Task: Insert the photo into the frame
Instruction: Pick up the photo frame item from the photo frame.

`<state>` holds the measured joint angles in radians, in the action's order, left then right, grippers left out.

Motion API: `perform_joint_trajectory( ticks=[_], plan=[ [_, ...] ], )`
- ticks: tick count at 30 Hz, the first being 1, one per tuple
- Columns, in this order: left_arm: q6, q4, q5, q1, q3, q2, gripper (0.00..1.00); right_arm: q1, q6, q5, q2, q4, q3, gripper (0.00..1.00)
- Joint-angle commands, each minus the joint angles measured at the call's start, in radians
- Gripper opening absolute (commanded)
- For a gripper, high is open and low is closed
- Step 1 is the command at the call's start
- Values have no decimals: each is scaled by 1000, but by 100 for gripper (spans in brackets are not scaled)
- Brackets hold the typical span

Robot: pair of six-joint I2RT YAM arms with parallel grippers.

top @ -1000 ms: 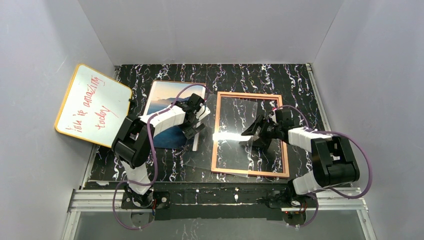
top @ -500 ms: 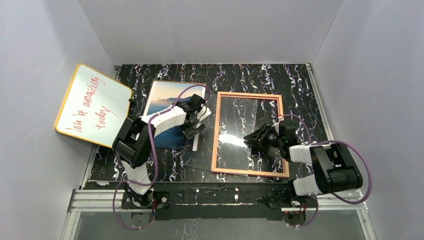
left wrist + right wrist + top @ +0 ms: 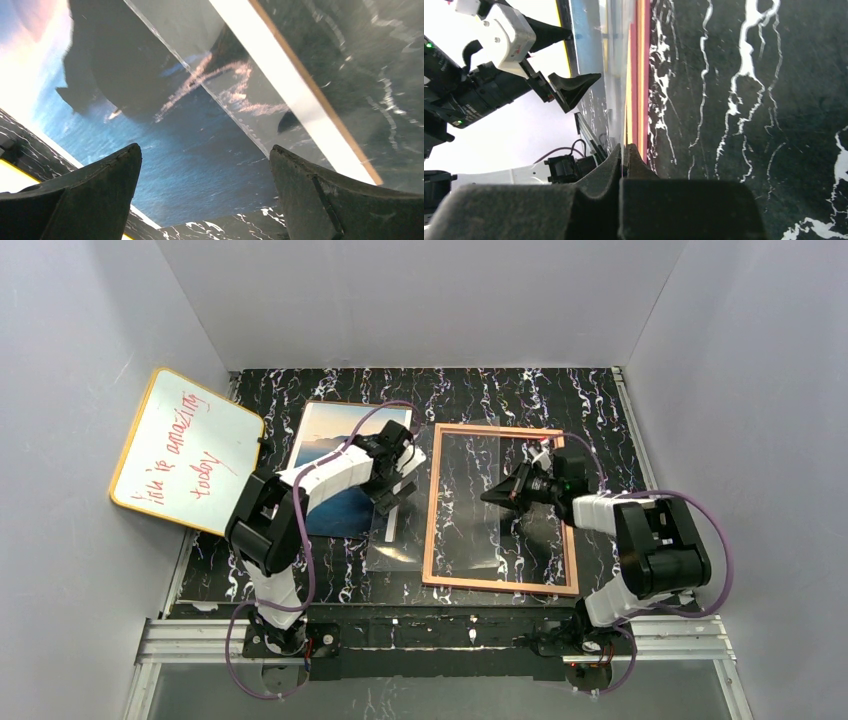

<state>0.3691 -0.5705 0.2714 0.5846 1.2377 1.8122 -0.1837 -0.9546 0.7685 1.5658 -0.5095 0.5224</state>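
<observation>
Grey walls stand around a black table with white streaks (image 3: 600, 420). On the left, a yellow-rimmed whiteboard with red writing (image 3: 185, 450) leans on the wall. Next to it lies the shiny photo of blue sea and dark hills (image 3: 325, 440), flat on the table and picture side up. It is outside the thin pink frame (image 3: 500, 428), which lies flat just to its right. A clear see-through sheet (image 3: 405, 540) lies partly over the photo's right edge and partly over the left side of the frame. The left claw (image 3: 397, 480) hangs over the photo's right edge with its two black fingers (image 3: 90, 190) spread wide and nothing between them. The right claw (image 3: 495, 495) is over the middle of the frame, its fingers (image 3: 599, 170) pressed tight together at the edge of the clear sheet. I cannot tell if it pinches the sheet.
</observation>
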Motion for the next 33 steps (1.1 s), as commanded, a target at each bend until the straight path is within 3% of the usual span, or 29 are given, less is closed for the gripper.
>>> perform_joint_trajectory(
  ticks=[1,7,12,21,33],
  plan=[
    [-42,-77,-57,-5,132,-44,98,33,252,-14,-108,388,167,1],
    [-100,-98,-55,-11,261,-38,98,172,468,-41,-242,867,330,1],
    [-148,-99,-142,-5,289,25,98,228,563,-116,-295,1060,421,1],
    [-239,-100,-325,26,379,160,97,229,618,-127,-312,1160,426,1],
    [-284,-100,-353,43,480,261,94,240,633,-366,-385,1298,519,1]
  ],
)
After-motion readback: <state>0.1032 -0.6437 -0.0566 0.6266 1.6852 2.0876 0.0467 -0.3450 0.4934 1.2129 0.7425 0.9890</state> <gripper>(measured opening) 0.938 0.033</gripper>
